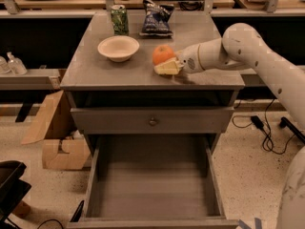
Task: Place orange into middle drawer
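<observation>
Gripper (166,63), cream-coloured, centre-right of frame, sits against the round bright orange fruit (163,54) on the cabinet top; can't tell if it's clamped or loose. Grey wooden cabinet (95,70) fills mid-frame. Wide grey middle drawer box (152,185) stands pulled out at bottom centre. Above it is the grey drawer front with brass knob (152,120). Cream round bowl (118,47) is left of the orange, apart. Dark blue chip bag (156,19) and green can (119,19) are at upper centre.
</observation>
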